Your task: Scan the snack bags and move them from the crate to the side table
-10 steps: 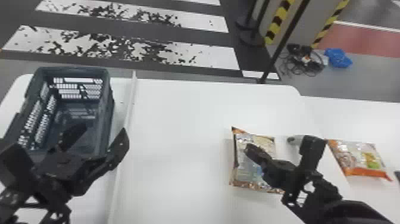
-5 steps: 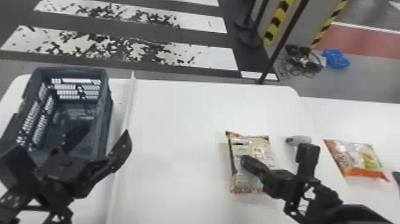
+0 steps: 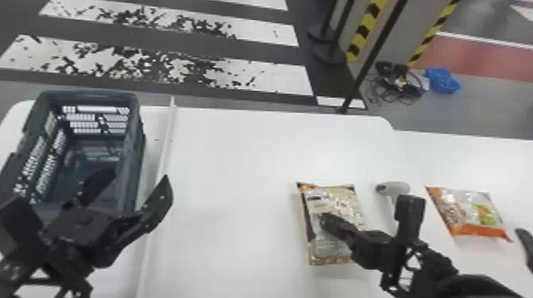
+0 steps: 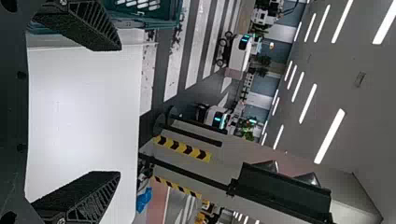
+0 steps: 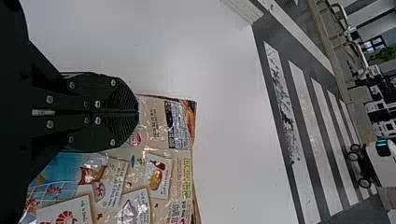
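Observation:
In the head view, my left gripper stands open by the crate's near right side; the left wrist view has that gripper with its fingers wide apart. My right gripper is over a beige snack bag lying flat on the main table. In the right wrist view, this gripper's fingers are pressed together above the bag, with nothing visible between them. A grey-white scanner lies just right of that bag. Farther right, an orange-edged snack bag rests on the side table.
A thin white strip runs along the main table beside the crate. Behind the tables stands a dark post. Part of a black object shows at the head view's right edge.
My right gripper has moved slightly toward the robot, and the beige bag has shifted and turned a little the same way. The whole head view has drifted slightly. My left gripper stays open.

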Motion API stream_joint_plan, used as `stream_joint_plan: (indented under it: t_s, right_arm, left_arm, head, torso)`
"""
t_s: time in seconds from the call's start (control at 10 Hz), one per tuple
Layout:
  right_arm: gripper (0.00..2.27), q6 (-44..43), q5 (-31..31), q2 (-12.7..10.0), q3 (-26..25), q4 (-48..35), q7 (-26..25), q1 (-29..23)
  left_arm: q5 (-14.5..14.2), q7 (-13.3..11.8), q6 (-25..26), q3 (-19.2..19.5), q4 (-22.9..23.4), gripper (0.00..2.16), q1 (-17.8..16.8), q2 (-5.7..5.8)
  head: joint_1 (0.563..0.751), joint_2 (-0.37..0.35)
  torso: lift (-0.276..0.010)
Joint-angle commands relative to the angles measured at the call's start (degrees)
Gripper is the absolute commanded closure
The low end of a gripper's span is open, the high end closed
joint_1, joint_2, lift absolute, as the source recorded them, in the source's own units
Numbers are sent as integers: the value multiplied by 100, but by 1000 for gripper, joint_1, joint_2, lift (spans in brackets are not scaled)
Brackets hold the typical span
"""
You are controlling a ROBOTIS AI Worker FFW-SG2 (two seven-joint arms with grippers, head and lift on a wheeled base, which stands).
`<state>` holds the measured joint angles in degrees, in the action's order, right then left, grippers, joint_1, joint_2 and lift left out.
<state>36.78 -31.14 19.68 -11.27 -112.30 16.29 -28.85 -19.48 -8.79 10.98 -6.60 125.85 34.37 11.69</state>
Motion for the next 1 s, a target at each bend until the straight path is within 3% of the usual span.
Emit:
stream_joint_plan:
  t_s: [0.0,0.2,0.4,0.7,0.9]
  right_arm:
    - [2179,238,-305,-8,-244,-327,50,-121]
    - [2010,836,-683,-61,-736,-881,296,-349]
    - [70,1135,-824,-202,-1351,-1092,569,-411]
    - [46,959,-463,-131,-1905,-960,876,-411]
    - [46,185,-358,18,-2046,-397,973,-384]
  left_arm:
    - [14,0,6,-8,10,36,9,0]
    - [14,9,-12,-8,19,36,18,-9]
    - [41,9,-12,-34,45,36,44,-9]
    - [111,9,-240,1,36,36,202,18]
    - [111,18,-276,62,36,36,211,35]
  head:
    - [695,-231]
    - [695,-230]
    - [695,-234]
    - [695,-310]
    - [695,-349]
  torso:
    - [-87]
    - [-87]
    - [-87]
    - [-87]
    - [-87]
